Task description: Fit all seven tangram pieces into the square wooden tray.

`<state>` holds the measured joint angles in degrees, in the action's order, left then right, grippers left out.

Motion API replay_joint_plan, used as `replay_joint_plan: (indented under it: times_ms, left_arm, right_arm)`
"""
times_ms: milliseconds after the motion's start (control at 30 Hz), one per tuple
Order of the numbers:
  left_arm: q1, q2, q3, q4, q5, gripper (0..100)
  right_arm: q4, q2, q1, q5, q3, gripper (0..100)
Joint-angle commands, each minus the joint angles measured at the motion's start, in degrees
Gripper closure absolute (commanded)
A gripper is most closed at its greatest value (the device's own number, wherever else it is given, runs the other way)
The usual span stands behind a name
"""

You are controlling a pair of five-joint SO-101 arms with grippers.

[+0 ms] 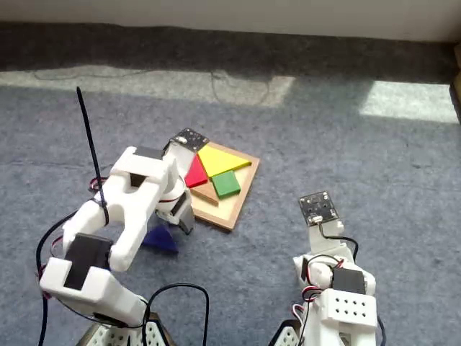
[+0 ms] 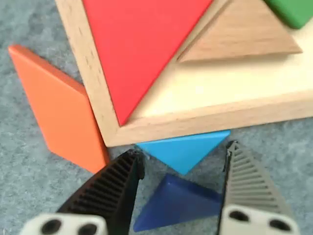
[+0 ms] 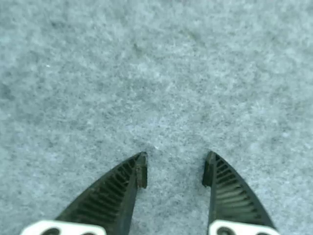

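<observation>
The square wooden tray [image 1: 232, 214] lies on the carpet and holds a yellow triangle [image 1: 220, 160], a red triangle [image 1: 195, 173], a green square [image 1: 226, 184] and a wood-coloured triangle [image 2: 242, 36]. Outside the tray's edge [image 2: 195, 120] lie an orange parallelogram [image 2: 56, 105] and a light blue triangle [image 2: 183, 149], the latter touching the edge. A dark blue triangle [image 2: 178, 200] lies behind the fingers of my left gripper [image 2: 185, 154], which stands open just above the carpet at the tray's corner. My right gripper [image 3: 176, 161] is open over bare carpet, well away from the tray.
Grey carpet covers the whole floor. The left arm [image 1: 130, 209] leans over the tray's near-left side, with the dark blue triangle [image 1: 160, 238] beside it. The right arm [image 1: 335, 288] stands at the near right. A dark strip runs along the far edge.
</observation>
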<state>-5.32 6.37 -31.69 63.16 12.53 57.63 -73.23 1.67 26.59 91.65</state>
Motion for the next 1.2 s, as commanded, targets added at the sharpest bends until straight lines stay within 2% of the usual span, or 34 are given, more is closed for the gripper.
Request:
replay_joint_plan:
  times_ms: [0, 300, 467, 667, 867, 967, 1067, 1167]
  left_arm:
    - [-0.66, 1.01, 5.85, 0.18, 0.97, 73]
    - [-0.92, 1.19, 9.63, 0.18, 18.9, 73]
    - [-4.26, 0.4, 11.74, 0.7, 22.42, 73]
    - [-4.7, -3.47, 18.77, 10.55, 15.03, 73]
    - [-2.33, -7.69, 16.31, 16.53, 4.13, 73]
    - [-0.84, -8.4, 10.77, 16.18, -1.32, 73]
    - [-0.13, -7.69, 3.91, 10.02, -6.77, 73]
    - [1.36, -6.81, -2.86, 2.46, -7.3, 73]
  right_arm:
    - [-0.57, -0.04, 1.1, 0.0, 0.22, 81.4]
    - [-0.57, -0.04, 1.1, 0.0, 0.22, 81.4]
    - [-0.57, -0.04, 1.1, 0.0, 0.22, 81.4]
    - [-0.57, -0.04, 1.1, 0.0, 0.31, 81.4]
    - [-0.57, -0.04, 1.1, 0.0, 0.31, 81.4]
    - [-0.57, -0.04, 1.1, 0.0, 0.31, 81.4]
    - [-0.57, -0.04, 1.1, 0.0, 0.31, 81.4]
    - [-0.57, -0.04, 1.1, 0.0, 0.31, 81.4]
